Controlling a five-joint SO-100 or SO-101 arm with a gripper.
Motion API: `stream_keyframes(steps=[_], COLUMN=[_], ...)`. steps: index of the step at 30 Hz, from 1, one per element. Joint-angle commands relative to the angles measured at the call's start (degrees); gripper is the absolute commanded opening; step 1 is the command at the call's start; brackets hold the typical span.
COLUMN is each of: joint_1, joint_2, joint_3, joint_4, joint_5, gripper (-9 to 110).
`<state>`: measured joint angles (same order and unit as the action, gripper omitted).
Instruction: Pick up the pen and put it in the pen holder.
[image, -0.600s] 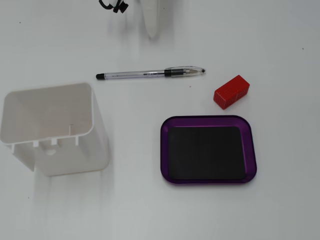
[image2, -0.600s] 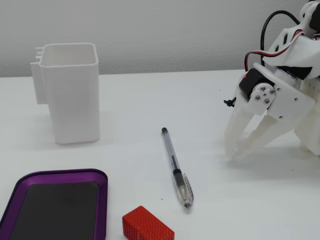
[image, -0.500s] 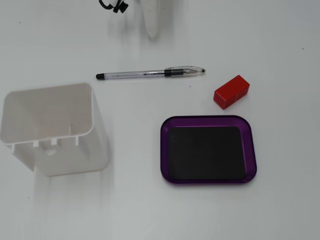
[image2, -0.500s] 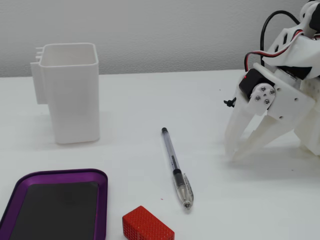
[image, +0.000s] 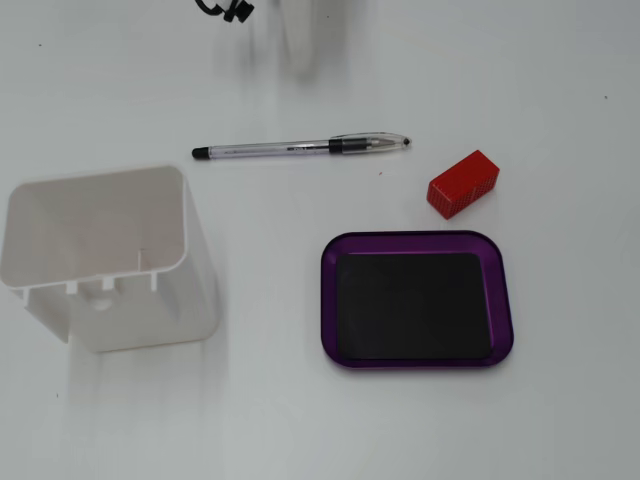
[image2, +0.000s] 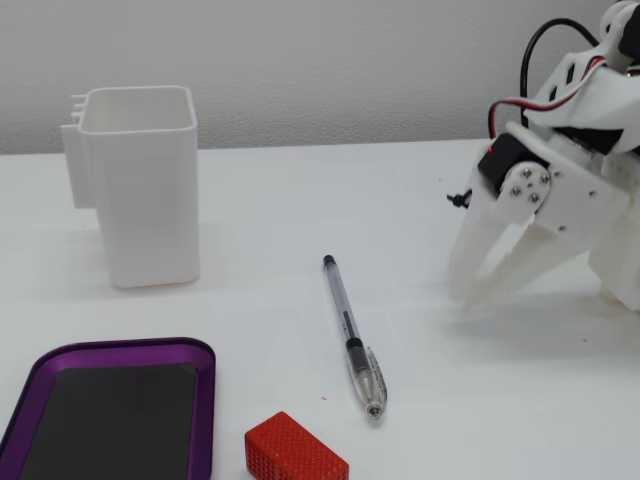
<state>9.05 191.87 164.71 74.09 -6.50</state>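
Observation:
The pen (image: 300, 148) lies flat on the white table, clear barrel with a black sleeve; in the side fixed view the pen (image2: 352, 340) points toward the camera. The pen holder (image: 100, 260), a tall white box, stands upright with nothing showing inside; it is the pen holder (image2: 140, 190) at the left of the side view. My gripper (image2: 466, 299) hangs tips-down just above the table, well right of the pen, fingers meeting at the tips and holding nothing. From above only the blurred gripper (image: 300, 52) tip shows, beyond the pen.
A red block (image: 463, 183) sits near the pen's clip end. A flat purple tray (image: 417, 241) with a black centre lies beyond it, also seen as the tray (image2: 120, 350) at the side view's lower left beside the block (image2: 295, 455).
The gripper has lifted slightly and drawn back from the pen; its tip is blurred in the view from above. Pen, holder, block and tray have not moved.

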Motion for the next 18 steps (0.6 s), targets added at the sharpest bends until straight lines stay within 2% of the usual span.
stream_keyframes(steps=[1,7,13,18], joint_1=[-0.3,-0.6,-6.7,-14.2], joint_2=[1.3,-22.6,-52.9,-74.4], joint_3=[-7.2,-20.3,-44.0,-58.3], joint_4=[-2.0,-4.3,-1.1,4.9], joint_5=[2.5,7.2,-0.4,-0.1], gripper=[0,0,0,3])
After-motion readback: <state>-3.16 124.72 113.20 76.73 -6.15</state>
